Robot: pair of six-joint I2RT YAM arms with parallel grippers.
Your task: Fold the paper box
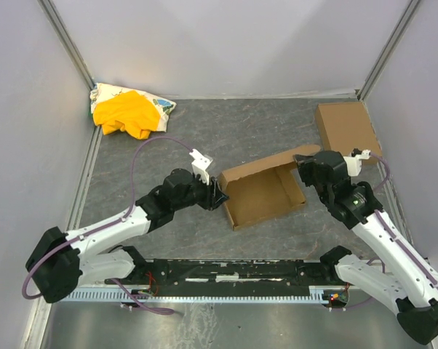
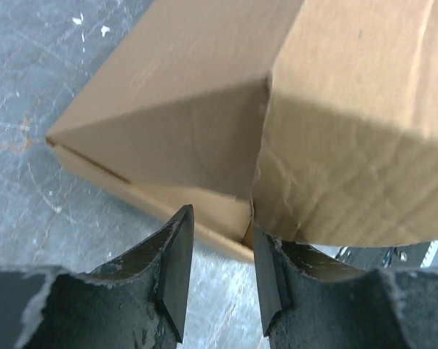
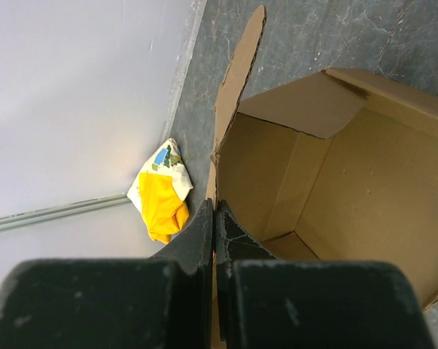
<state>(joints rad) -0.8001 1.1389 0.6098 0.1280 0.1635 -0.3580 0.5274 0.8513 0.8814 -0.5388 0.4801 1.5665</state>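
Half-formed box [image 1: 266,195] on desk [image 1: 204,138]; left gripper [image 1: 219,195] at its left corner, right gripper [image 1: 301,166] at right end of raised lid, probably pinching it.

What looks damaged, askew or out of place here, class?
The brown corrugated cardboard paper box is creased and wrinkled on its wall beside the corner at the left gripper. A crumpled yellow cloth lies bunched in the far left corner.

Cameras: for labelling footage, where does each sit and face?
Top external: above, behind the arms, looking down at the table; both arms show.
Left wrist: on the left gripper, facing the paper box's outer corner; fingers show.
Right wrist: on the right gripper, facing into the box; fingers show.
Shared: all see the box.
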